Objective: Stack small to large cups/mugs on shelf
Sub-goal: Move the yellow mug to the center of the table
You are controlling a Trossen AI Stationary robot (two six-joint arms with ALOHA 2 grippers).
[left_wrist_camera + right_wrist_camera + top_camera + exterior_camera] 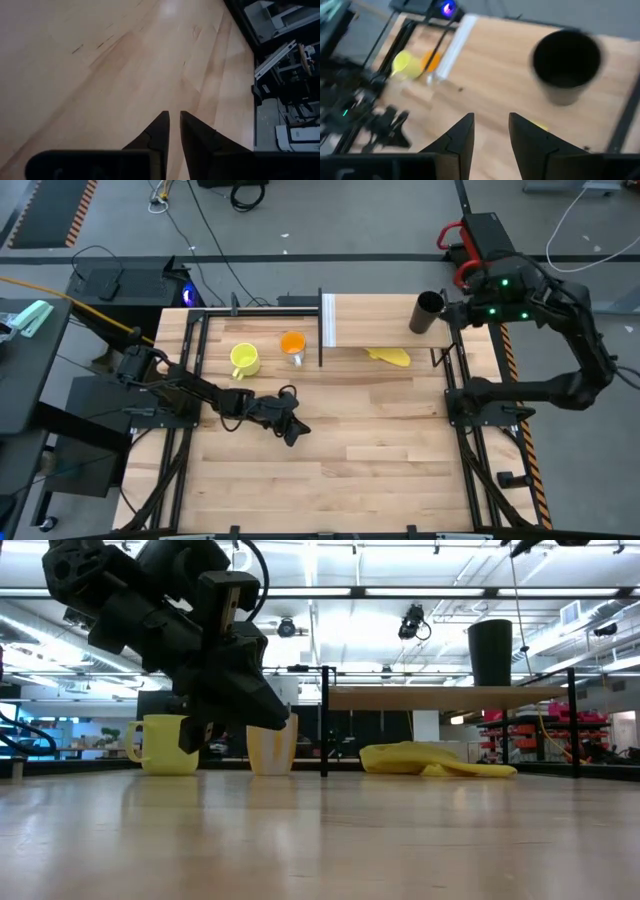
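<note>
A tall black cup (428, 312) stands upright on its base at the far right end of the shelf (380, 320). The low view also shows this black cup (490, 652) on the shelf board (420, 693). A yellow mug (244, 359) and an orange cup (292, 345) stand on the table, left of the shelf's white end panel (328, 320). My right gripper (491, 125) is open and empty, raised just right of the black cup (566, 62) and apart from it. My left gripper (173, 120) hangs low over the table's middle, near side of the mug, with a narrow gap and nothing between its fingers.
A flat yellow banana-like thing (390, 356) lies on the table under the shelf's near edge. Thin black posts (323, 720) carry the shelf board. The near half of the tabletop (380, 450) is bare wood. Black frame rails run along both table sides.
</note>
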